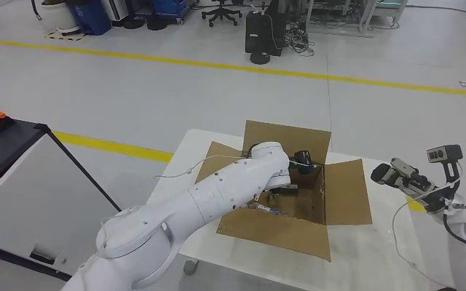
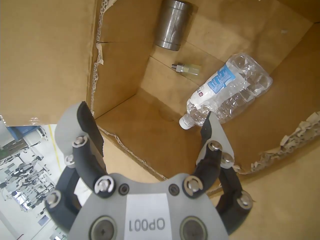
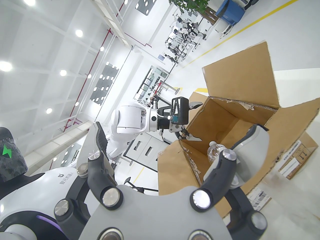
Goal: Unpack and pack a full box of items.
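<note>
- One white bench (image 1: 371,251) carries the cardboard box (image 1: 285,138), which sits with all four flaps folded outward.
- Inside, the box's floor is bare brown card, and torn paper edges run along the flaps (the tears show best from the left wrist). Three items lie on that floor.
- Our left arm (image 1: 218,193) stretches over the box's left flap, with its wrist above the opening.
- At its end the left gripper (image 2: 146,112) hangs above the inside of the box, pointing down at the floor. Its fingers (image 2: 87,123) are spread wide with nothing between them.
- Off to the box's right side we hold the right gripper (image 3: 176,127) above the bench, apart from the box. Its fingers (image 3: 257,136) are likewise spread and empty.
- A crumpled clear plastic bottle (image 2: 230,91) with a blue-and-white label lies on its side on the box floor, its white cap toward the left gripper.
- A metal cylinder (image 2: 172,24) rests farther in, close to a wall and well apart from the bottle.
- Between those two lies a small fitting (image 2: 186,68), touching neither.
</note>
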{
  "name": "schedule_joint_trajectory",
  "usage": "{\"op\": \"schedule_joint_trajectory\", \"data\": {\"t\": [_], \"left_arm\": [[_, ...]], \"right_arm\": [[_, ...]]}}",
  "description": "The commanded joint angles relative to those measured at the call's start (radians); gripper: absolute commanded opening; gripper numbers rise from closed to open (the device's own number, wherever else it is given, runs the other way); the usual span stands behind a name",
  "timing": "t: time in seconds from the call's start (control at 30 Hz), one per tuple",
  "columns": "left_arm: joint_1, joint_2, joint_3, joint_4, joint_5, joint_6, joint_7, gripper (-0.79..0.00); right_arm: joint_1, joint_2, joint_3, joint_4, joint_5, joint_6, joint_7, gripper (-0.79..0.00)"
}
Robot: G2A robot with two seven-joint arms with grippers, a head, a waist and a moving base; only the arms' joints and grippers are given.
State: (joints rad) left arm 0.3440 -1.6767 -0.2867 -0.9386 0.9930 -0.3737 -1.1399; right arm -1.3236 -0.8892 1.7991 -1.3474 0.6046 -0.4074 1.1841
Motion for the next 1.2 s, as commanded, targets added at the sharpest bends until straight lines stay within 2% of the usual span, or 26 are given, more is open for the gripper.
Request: {"op": "schedule_joint_trajectory", "data": {"t": [0.0,0.1,0.3,0.57,0.83,1.17], "left_arm": [[0.008,-0.006,0.014,-0.011,0.019,-0.038,-0.035,0.0],[0.01,-0.014,0.03,-0.007,0.026,-0.106,-0.065,0.0],[0.007,-0.043,0.049,0.047,0.045,-0.202,-0.017,0.0],[0.008,-0.122,0.101,0.205,0.068,-0.32,0.022,0.0],[0.007,-0.204,0.115,0.363,0.046,-0.368,0.065,0.0],[0.015,-0.284,0.117,0.506,0.131,-0.397,0.144,0.0]], "right_arm": [[0.0,0.0,0.0,0.0,0.0,0.0,0.0,0.0],[0.0,0.0,0.0,0.0,0.0,0.0,0.0,0.0],[0.0,0.0,0.0,0.0,0.0,0.0,0.0,0.0],[0.0,0.0,0.0,0.0,0.0,0.0,0.0,0.0],[0.0,0.0,0.0,0.0,0.0,0.0,0.0,0.0],[0.0,0.0,0.0,0.0,0.0,0.0,0.0,0.0]]}}
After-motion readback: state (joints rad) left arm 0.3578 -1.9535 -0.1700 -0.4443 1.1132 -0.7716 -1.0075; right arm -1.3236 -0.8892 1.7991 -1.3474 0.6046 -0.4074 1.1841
